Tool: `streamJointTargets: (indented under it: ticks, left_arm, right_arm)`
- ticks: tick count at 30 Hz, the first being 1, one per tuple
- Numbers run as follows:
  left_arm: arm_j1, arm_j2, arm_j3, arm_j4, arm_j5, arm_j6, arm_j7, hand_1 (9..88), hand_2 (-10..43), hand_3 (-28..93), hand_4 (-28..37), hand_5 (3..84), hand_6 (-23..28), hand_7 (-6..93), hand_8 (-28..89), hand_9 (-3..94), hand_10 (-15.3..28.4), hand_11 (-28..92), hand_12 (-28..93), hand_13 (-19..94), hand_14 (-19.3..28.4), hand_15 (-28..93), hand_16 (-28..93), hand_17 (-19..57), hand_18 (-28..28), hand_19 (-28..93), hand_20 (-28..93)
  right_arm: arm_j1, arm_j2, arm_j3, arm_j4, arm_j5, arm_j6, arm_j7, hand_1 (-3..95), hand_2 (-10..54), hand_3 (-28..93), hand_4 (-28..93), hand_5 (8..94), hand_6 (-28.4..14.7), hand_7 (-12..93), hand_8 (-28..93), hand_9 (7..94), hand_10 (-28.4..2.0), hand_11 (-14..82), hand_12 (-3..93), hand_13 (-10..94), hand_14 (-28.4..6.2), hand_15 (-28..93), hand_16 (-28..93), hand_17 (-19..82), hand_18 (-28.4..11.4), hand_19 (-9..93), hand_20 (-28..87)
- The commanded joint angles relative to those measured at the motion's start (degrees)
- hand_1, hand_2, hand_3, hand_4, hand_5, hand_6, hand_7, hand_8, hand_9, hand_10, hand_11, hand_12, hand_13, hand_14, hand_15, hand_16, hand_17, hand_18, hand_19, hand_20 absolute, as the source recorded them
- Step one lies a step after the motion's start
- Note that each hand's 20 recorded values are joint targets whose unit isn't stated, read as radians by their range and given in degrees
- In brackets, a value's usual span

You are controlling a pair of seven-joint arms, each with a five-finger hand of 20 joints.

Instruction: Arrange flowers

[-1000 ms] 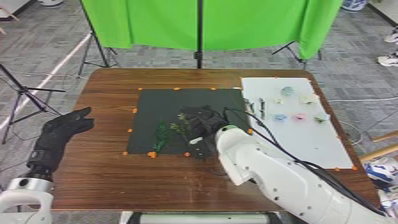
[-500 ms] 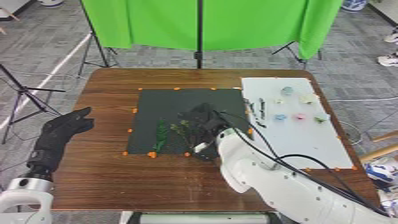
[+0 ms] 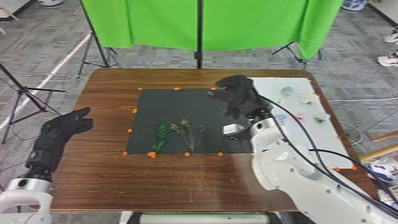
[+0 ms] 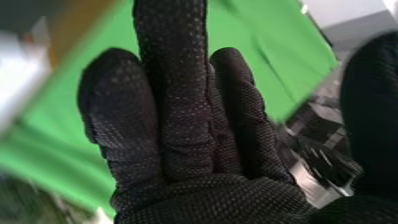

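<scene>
Desk (image 3: 195, 185): brown wood, nearest me.
Stems (image 3: 162, 136): one leafy, deep green, beside thin branching sprigs (image 3: 186, 132), flat on the dark mat (image 3: 178, 105).
My left hand (image 3: 60, 127): left of the mat, fingers loosely open, empty.
My right hand (image 3: 240, 95): where mat meets white board (image 3: 333, 145); fingers (image 4: 182, 100) straight, grasping nothing.
Flower heads (image 3: 299, 116): small, pink, blue, pale green, on the board.

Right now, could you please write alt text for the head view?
The robot's open right hand hovers where a dark mat with green sprigs meets a white sheet of small pastel flowers; its left hand is at left.
</scene>
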Motion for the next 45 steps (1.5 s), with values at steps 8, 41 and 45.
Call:
streamJointTargets:
  ticks: [8, 41, 45]
  left_arm:
    - [1.0, -0.95, -0.18, -0.13, 0.21, -0.68, -0.55, 27.2, 9.1, 64, -24.5, 45.0, 6.7, 7.8, -5, 45.8, 16.0, 17, 12, 38, 19.4, 20, -2, 8.4, 12.7, 13, 16]
    - [0.6, -0.76, 0.24, -0.14, 0.47, -0.74, -0.29, 27.4, 9.1, 63, -24.6, 45.1, 6.8, 7.7, -5, 45.8, 16.1, 17, 12, 38, 19.4, 20, -2, 8.4, 12.6, 13, 16]
    - [0.6, -0.81, 0.3, -0.11, 0.44, -0.98, -0.48, 27.2, 9.0, 64, -24.6, 45.1, 6.8, 7.7, -5, 45.8, 16.1, 17, 12, 38, 19.4, 20, -2, 8.4, 12.6, 13, 16]
  right_arm:
    - [-1.5, 3.4, 7.5, 12.3, -10.2, -4.7, 5.8, 33.1, -9.5, 62, -16, 58.1, -3.6, 16, -7, 68.1, -17.0, 15.4, 19.3, 90, -6.6, 39, 27, 66, -9.5, 81, 20]
    - [10.6, -3.2, 0.3, 18.6, -16.2, -31.9, 20.0, 26.4, -9.5, 52, -15, 74.8, -10.4, 14, -5, 88.2, -14.4, 47.3, 33.2, 94, -1.0, 70, 22, 77, -9.6, 93, 50]
    - [11.4, -4.2, -0.4, 19.3, -17.5, -37.1, 21.7, 25.7, -9.5, 51, -15, 74.9, -10.8, 14, -5, 88.1, -14.6, 47.2, 33.2, 94, -1.0, 70, 22, 77, -9.3, 93, 49]
